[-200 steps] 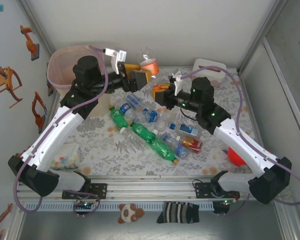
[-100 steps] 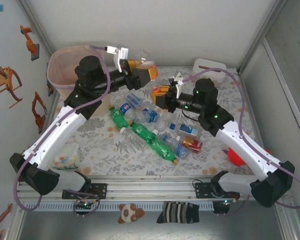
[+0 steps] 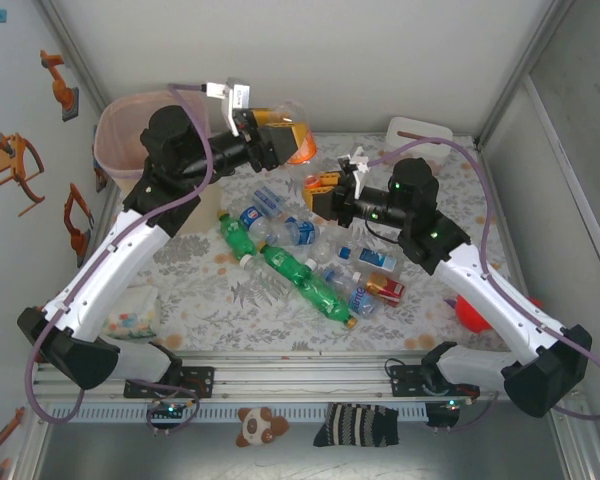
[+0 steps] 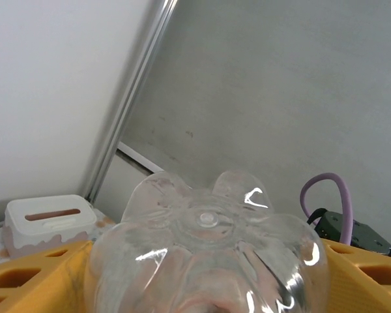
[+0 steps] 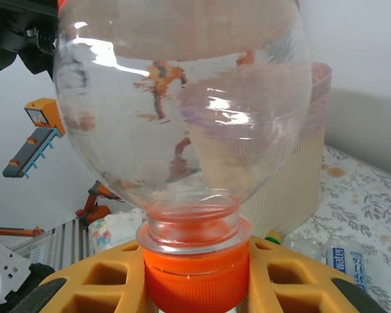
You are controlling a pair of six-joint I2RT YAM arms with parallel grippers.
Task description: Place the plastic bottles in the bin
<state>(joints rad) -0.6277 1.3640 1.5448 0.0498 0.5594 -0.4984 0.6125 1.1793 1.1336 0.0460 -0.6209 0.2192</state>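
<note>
Clear plastic bottle [image 5: 182, 117] with an orange cap, raised above the tabletop [image 3: 220, 300] between the two arms. The right claw [image 5: 195, 277] is clamped on the cap. The left claw [image 4: 205, 287] stands wide, its yellow fingers [image 4: 32, 274] flanking what appears to be the same bottle's body; whether they press it cannot be told. For a clean handover, the left claw should seat firmly before the right lets go, then carry the bottle left over the bin [image 3: 110, 120]. The right wrist view shows the neck grip, with the bin behind it. The left wrist view shows the lobed base. The overhead view adds the other bottles [image 3: 300, 265] lying on the tabletop, the nearest right beside the bin.
</note>
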